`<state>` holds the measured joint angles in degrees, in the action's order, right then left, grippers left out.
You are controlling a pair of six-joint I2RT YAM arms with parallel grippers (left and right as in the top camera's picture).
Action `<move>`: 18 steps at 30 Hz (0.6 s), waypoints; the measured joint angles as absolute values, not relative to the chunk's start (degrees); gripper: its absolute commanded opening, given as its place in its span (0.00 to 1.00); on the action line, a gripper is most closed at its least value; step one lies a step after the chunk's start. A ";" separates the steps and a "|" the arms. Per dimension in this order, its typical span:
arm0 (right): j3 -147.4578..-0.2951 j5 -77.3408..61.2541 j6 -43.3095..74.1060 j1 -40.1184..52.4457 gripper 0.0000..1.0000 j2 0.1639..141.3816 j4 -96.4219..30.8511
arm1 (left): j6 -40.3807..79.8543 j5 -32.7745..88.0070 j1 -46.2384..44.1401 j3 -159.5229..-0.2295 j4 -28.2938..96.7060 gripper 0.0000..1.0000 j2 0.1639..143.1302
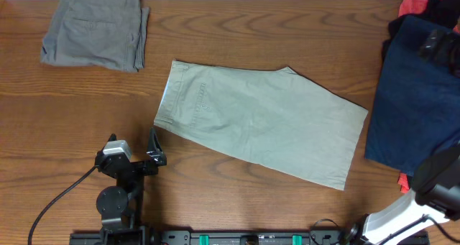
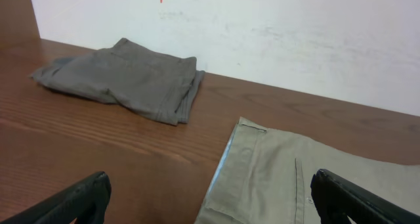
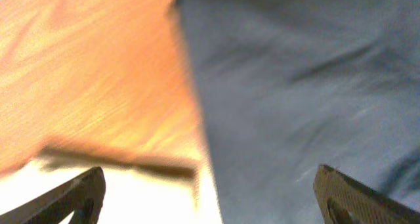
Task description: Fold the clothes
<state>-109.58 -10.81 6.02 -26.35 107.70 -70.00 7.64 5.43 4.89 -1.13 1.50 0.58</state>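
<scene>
Light khaki shorts (image 1: 262, 119) lie flat in the middle of the table, folded lengthwise, waistband to the left. They also show in the left wrist view (image 2: 308, 181). My left gripper (image 1: 152, 148) is open and empty, just off the waistband's near left corner (image 2: 210, 201). My right gripper (image 3: 210, 198) is open and empty at the table's right edge, over a dark blue garment (image 3: 308, 86); its arm (image 1: 442, 180) shows at the lower right of the overhead view.
Folded grey shorts (image 1: 95, 29) lie at the far left corner, also in the left wrist view (image 2: 128, 79). A dark blue garment (image 1: 413, 94) and a pile of red and black clothes (image 1: 431, 8) lie at the right edge.
</scene>
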 measured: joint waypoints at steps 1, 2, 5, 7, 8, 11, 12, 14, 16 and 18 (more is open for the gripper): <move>-109.58 -12.21 6.15 -25.54 0.99 107.28 -72.60 | 7.64 5.45 4.89 -1.13 1.50 0.98 0.58; -109.49 -13.37 6.17 -24.71 0.99 107.13 -74.63 | 7.64 5.45 4.89 -1.13 1.50 0.98 0.58; -107.59 -15.42 6.28 -22.68 0.99 107.13 -77.32 | 7.64 5.45 4.89 -1.13 1.50 0.98 0.58; -104.97 -16.29 6.39 -21.15 0.99 107.13 -78.54 | 7.64 5.45 4.89 -1.13 1.50 0.98 0.58; -103.35 -16.58 6.55 -20.47 0.99 107.13 -78.63 | 7.64 5.43 4.89 -1.13 1.50 0.98 0.58; -97.93 -17.15 7.01 -18.44 0.99 107.13 -77.80 | 7.64 5.43 4.89 -1.13 1.50 0.98 0.58; -96.16 -17.21 7.14 -17.98 0.99 107.13 -77.25 | 7.64 5.43 4.89 -1.13 1.50 0.98 0.58; -92.99 -17.39 7.25 -17.26 0.99 107.13 -75.77 | 7.64 5.43 4.89 -1.13 1.50 0.98 0.58; -89.60 -17.30 7.27 -16.86 0.99 107.13 -73.78 | 7.64 5.43 4.89 -1.13 1.50 0.98 0.58; -86.30 -17.12 7.22 -16.73 0.99 107.13 -71.44 | 7.64 5.43 4.89 -1.13 1.50 0.98 0.58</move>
<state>-86.30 -17.12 7.22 -16.73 107.13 -71.44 7.64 5.43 4.89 -1.13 1.50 0.58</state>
